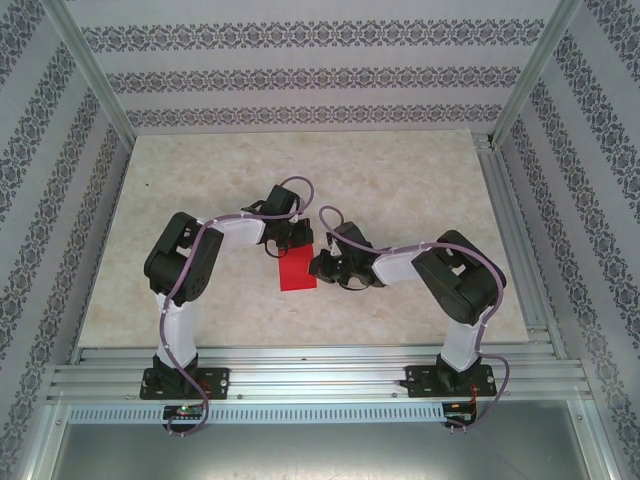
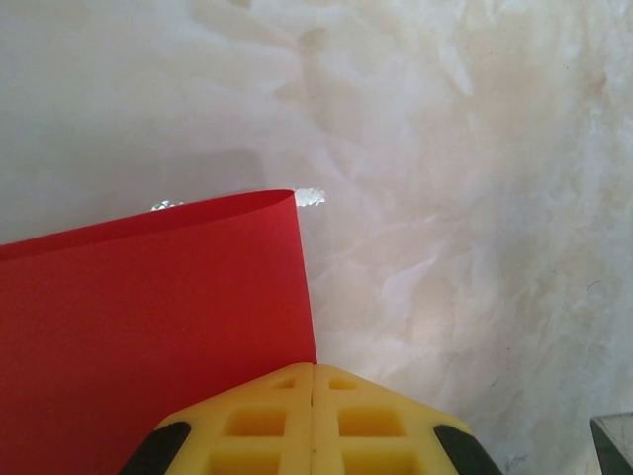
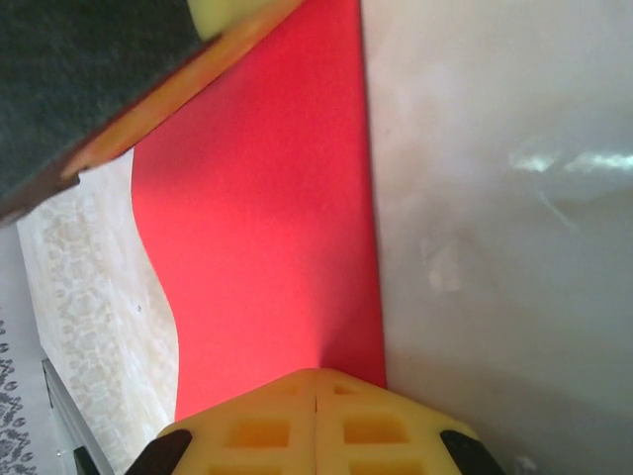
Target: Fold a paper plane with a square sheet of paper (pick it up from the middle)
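The square sheet of paper (image 1: 297, 270) is bright red and sits at mid-table between the two arms, raised and bent. In the left wrist view the paper (image 2: 148, 327) spreads to the left, its far edge curling over in a rounded fold. Its right edge runs straight into the seam of my left gripper (image 2: 314, 366), which is shut on it. In the right wrist view the paper (image 3: 267, 228) waves along its left side and runs down under my right gripper (image 3: 316, 373), which is shut and presses on it. From above, the left gripper (image 1: 290, 245) holds the far end and the right gripper (image 1: 318, 266) presses on the right side.
The pale marbled tabletop (image 1: 400, 190) extends all around the paper. Patterned walls (image 1: 300, 75) and metal frame posts (image 1: 95, 75) enclose the table. An aluminium rail (image 1: 320, 375) runs along the near edge, carrying both arm bases.
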`<state>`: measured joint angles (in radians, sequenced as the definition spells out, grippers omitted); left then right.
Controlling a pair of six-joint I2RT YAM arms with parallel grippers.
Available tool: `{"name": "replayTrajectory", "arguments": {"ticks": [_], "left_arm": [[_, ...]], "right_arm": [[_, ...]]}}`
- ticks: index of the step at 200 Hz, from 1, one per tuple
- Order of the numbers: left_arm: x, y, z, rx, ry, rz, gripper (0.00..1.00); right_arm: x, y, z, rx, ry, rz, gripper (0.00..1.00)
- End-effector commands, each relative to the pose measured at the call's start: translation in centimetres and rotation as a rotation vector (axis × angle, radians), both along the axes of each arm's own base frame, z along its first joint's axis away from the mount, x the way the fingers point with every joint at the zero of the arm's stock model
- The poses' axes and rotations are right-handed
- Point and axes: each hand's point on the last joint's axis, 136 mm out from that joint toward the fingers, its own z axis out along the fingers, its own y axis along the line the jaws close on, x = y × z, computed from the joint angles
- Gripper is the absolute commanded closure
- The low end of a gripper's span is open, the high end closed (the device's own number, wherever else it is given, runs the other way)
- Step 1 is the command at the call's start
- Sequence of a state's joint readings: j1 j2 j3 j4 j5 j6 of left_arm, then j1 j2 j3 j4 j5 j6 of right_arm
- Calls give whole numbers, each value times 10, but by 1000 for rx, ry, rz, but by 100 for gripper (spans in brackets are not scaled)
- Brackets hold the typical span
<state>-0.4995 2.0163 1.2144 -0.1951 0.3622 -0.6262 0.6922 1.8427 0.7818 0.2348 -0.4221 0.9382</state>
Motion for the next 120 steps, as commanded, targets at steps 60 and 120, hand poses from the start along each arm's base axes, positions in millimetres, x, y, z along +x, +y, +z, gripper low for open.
{"name": "replayTrajectory", "arguments": {"ticks": [60,120], "left_arm": [[-13,15,-31,86,36,-1,93],[-16,11,-29,53,45,-9,93]], "right_arm": [[-66,-21,-6,-82,124,63,92],[7,-11,53,5,-91,-10,91]]}}
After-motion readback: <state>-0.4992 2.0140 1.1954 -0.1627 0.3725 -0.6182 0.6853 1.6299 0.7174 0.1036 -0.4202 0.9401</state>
